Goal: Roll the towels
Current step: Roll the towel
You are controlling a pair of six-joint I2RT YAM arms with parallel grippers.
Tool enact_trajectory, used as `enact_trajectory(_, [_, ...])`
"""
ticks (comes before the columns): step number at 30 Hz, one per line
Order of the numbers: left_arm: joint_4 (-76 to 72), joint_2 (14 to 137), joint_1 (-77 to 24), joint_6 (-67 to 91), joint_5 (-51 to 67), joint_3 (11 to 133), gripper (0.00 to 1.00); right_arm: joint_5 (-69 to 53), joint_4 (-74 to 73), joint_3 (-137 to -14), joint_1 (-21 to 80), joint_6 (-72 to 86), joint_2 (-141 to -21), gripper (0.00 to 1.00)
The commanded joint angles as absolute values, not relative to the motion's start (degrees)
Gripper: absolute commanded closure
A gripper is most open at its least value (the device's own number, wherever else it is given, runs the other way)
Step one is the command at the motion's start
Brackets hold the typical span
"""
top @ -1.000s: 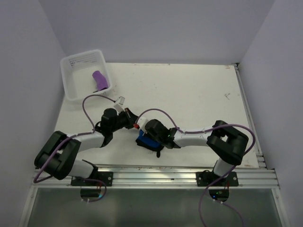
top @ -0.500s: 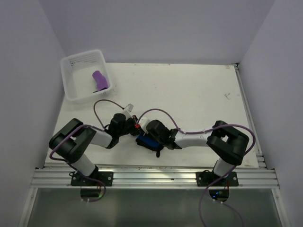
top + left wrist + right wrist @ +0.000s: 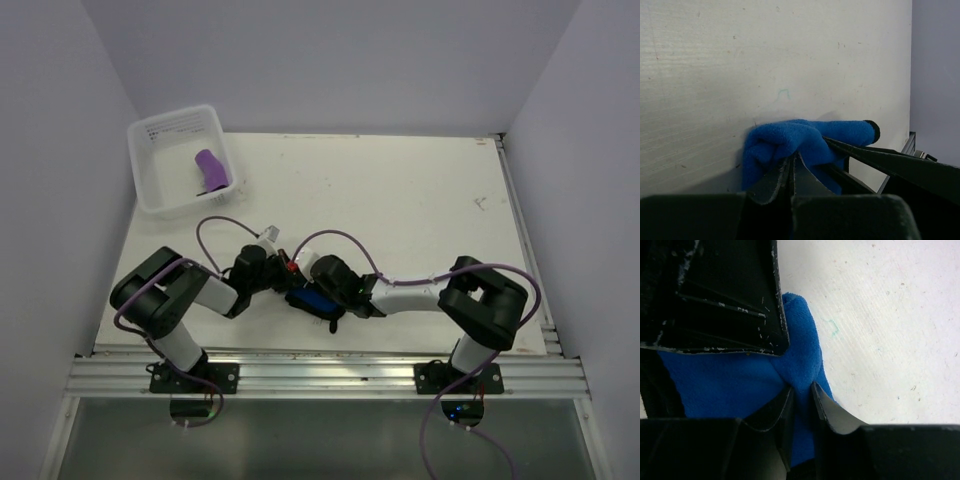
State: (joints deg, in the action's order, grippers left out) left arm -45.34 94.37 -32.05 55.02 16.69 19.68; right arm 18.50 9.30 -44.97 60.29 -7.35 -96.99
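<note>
The desk [image 3: 420,200] lies open across its middle, far side and right half. A clear tub [image 3: 150,185] blocks the far-left corner, close to the left wall. Near the front edge, the left end effector [image 3: 284,278] and right end effector [image 3: 302,290] crowd together at the blue towel [image 3: 312,300], with scant passage between them.

Far left, tub [image 3: 170,150] holding rolled towel [image 3: 210,172] — bunched towel [image 3: 309,298] on table [image 3: 400,200], front

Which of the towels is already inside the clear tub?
The purple towel, rolled up and lying in the clear tub at the table's far left corner. The blue towel is out on the table's near side.
</note>
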Motion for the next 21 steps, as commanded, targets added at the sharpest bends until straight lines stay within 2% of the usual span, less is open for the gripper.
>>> enact_trajectory(1, [-44.91,98.61,-31.64,54.14,13.97,18.19,1.00,18.54,7.21,-44.21,60.47,-5.71,-95.36,0.74])
enact_trajectory(7, [-46.58,100.20,-31.55,54.58,14.15,18.28,1.00,19.42,3.70,-44.47,60.29,-3.17,-91.34,0.57])
enact_trajectory(8, [-46.41,99.93,-31.55,54.58,13.89,18.11,1.00,18.73,3.08,-44.39,60.29,-2.12,-90.54,0.51])
enact_trajectory(12, [-44.39,97.65,-31.55,53.97,13.10,17.93,1.00,13.90,1.85,-42.54,58.02,2.71,-85.18,0.42])
enact_trajectory(17, [-43.51,97.29,-31.55,53.53,13.01,17.84,1.00,0.55,4.91,-37.72,50.12,12.54,-77.63,0.40])
enact_trajectory(21, [-43.86,97.38,-31.55,53.53,13.18,17.40,1.00,-7.54,6.85,-37.18,40.53,18.71,-77.69,0.40])
